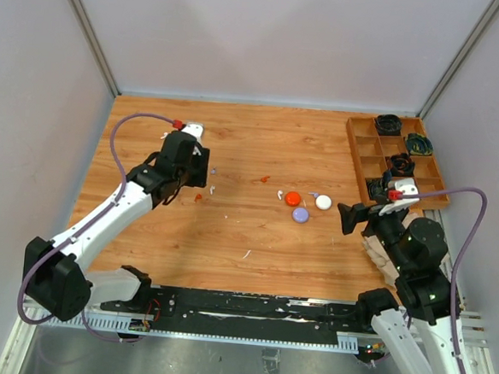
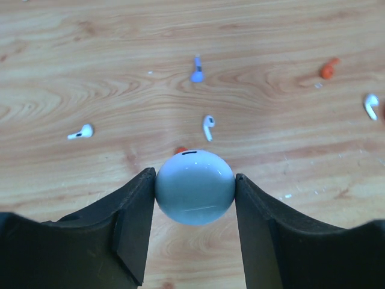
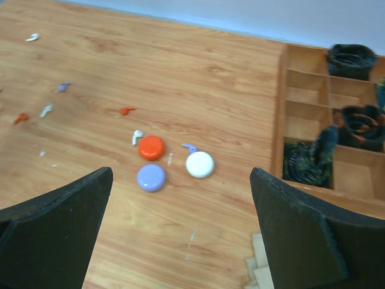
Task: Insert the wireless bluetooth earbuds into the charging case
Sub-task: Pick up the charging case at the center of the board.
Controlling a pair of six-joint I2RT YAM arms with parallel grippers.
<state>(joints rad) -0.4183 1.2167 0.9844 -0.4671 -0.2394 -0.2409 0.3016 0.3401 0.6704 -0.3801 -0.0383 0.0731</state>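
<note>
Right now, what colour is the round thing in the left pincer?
The case is pale blue-white, clearest in left wrist view.

A tiny orange-red plastic earbud (image 2: pixel 180 149) lies mostly hidden behind the glossy pale rounded case (image 2: pixel 194 188), at its eleven o'clock

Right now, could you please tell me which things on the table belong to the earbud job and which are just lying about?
Job: white earbud, lilac earbud, orange earbud; pale case in the left gripper; red case, lilac case, white case.
Lying about: wooden tray, rolled-up cloth bands.
</note>
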